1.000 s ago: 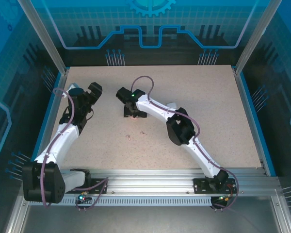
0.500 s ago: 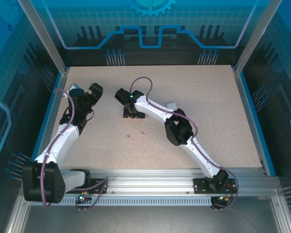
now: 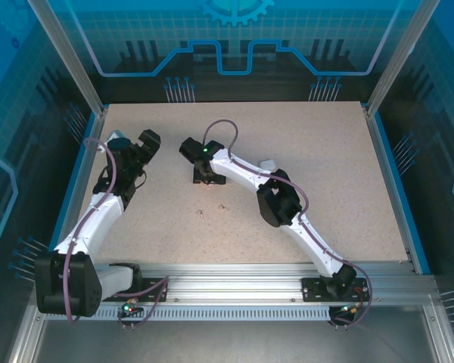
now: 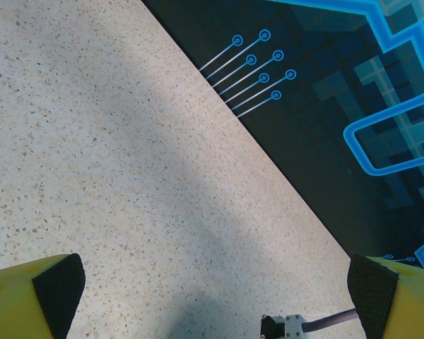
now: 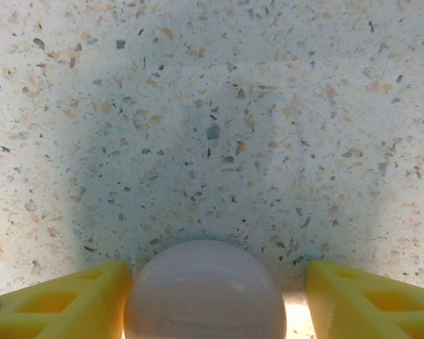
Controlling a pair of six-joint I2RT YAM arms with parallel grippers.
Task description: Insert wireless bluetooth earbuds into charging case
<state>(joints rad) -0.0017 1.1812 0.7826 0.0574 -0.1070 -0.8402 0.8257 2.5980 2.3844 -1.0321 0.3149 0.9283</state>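
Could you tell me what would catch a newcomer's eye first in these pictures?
The round pinkish case stands out most, sitting between the yellow fingers of the right gripper near the middle of the table. Next come the left gripper, wide open over bare tabletop at the far left, and a small white case beside the right arm.
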